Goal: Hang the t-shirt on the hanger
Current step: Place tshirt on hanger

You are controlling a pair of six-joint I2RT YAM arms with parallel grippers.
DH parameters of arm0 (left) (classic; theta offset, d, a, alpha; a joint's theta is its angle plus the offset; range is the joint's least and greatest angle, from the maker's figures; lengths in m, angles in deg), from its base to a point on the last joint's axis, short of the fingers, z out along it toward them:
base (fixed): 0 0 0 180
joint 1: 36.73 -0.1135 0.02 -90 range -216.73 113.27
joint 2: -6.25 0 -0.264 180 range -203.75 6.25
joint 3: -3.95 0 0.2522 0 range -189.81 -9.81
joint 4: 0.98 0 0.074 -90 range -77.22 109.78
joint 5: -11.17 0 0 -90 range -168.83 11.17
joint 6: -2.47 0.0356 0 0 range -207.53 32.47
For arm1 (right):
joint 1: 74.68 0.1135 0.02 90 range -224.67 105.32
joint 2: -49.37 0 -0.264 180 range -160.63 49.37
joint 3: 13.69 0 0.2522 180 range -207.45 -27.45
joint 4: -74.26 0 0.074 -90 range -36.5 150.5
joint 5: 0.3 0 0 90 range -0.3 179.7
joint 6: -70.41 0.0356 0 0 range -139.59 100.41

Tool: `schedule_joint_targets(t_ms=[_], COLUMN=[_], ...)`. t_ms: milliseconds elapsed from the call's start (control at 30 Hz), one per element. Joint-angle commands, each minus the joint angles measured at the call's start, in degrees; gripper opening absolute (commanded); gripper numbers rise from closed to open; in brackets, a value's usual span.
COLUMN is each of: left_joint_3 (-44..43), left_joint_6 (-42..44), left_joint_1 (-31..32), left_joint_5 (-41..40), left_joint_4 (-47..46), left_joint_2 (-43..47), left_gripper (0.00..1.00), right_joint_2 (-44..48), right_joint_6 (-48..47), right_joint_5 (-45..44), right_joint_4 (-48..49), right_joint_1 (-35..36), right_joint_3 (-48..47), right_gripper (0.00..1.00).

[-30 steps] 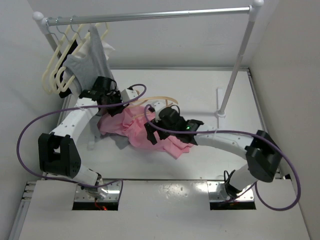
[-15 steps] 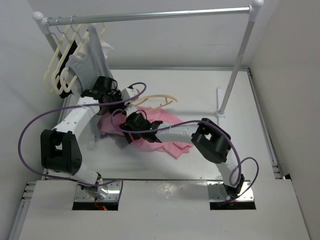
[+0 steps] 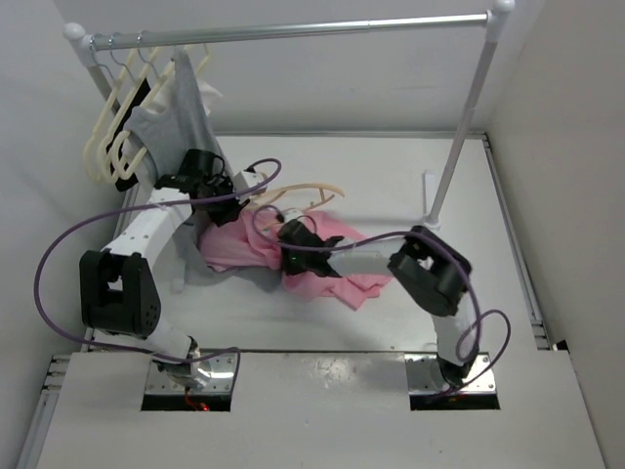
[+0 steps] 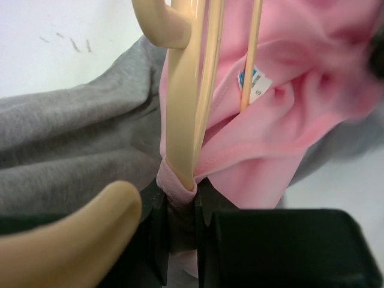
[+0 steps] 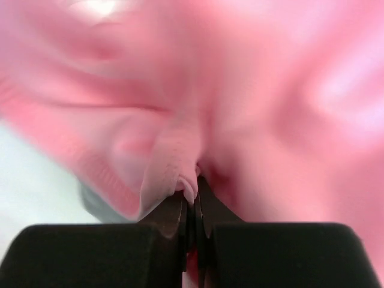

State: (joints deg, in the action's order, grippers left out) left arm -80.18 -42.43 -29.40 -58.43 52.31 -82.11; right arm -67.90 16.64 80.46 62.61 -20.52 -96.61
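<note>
Pink thin fabric: the t-shirt [image 3: 337, 281] lies crumpled on the table [image 3: 410, 176], a bit toward 9 o'clock from centre. It sits partly over a grey cloth [image 3: 249, 278] that shows at its 7 o'clock edge. The hanger [image 3: 305, 191], peach-tan plastic, lies along the shirt's 12 o'clock side, w/ one arm pointing to 3 o'clock and free of fabric.

Left wrist view: the left gripper [image 4: 179, 219] is clamped tight on the hanger's thick bar, w/ a small fold of pink hem pinched in beside it. The hanger's thin rods run up toward 12 o'clock over the shirt. A white label [image 4: 254, 84] w/ blue print shows just inside the neck opening, touching one rod. Grey cloth fills the 9 o'clock side.

Right wrist view: the right gripper [image 5: 191, 201] has its fingers pressed together on a ridge of pink fabric. The rest of that view is blurred pink. From above, it sits approx mid-shirt, near the left one.

At 12 o'clock stands a rail [image 3: 293, 29]. At its 10 o'clock end hang a grey sleeveless garment [image 3: 181, 112] and pale cream hangers [image 3: 103, 147].
</note>
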Motion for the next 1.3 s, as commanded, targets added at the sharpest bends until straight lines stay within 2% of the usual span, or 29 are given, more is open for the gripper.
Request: schedule_joint_targets(t_ms=[0,67,267,400,567,767,900,1133,1267], left_joint_3=[-1.4,-2.1,-3.8,-3.8,-1.9,1.2,1.2,-1.4,-3.0], left_joint_6=[2.4,4.5,10.6,12.6,18.1,19.0,21.1,21.0,21.8], left_joint_1=[-2.8,-3.5,-4.1,-4.1,-4.1,-4.1,-5.3,-7.2,-7.8], left_joint_5=[3.1,5.0,8.3,8.4,9.4,4.0,4.0,8.7,12.1], left_joint_4=[2.1,3.7,11.2,13.6,17.2,16.5,16.5,17.5,21.3], left_joint_2=[1.3,1.3,2.8,3.4,4.5,5.1,5.1,5.1,5.1], left_gripper=[0.00,0.00,0.00,0.00,0.00,0.00,0.00,0.00,0.00], right_joint_2=[14.0,17.9,25.2,28.7,28.4,30.2,30.7,28.1,27.3], right_joint_6=[9.0,11.1,12.5,12.5,10.6,9.5,8.3,6.4,5.9], right_joint_5=[-4.1,-5.2,-1.6,-0.9,3.9,5.2,5.9,7.7,9.4], right_joint_4=[-1.6,-2.5,-5.4,-6.0,-6.6,-5.4,-6.0,-5.4,-4.8], right_joint_1=[-5.9,-9.7,-22.3,-28.4,-35.8,-40.2,-43.2,-46.9,-47.6], right_joint_3=[10.3,16.6,25.6,26.8,26.8,27.3,28.7,28.6,28.0], right_gripper=[0.00,0.00,0.00,0.00,0.00,0.00,0.00,0.00,0.00])
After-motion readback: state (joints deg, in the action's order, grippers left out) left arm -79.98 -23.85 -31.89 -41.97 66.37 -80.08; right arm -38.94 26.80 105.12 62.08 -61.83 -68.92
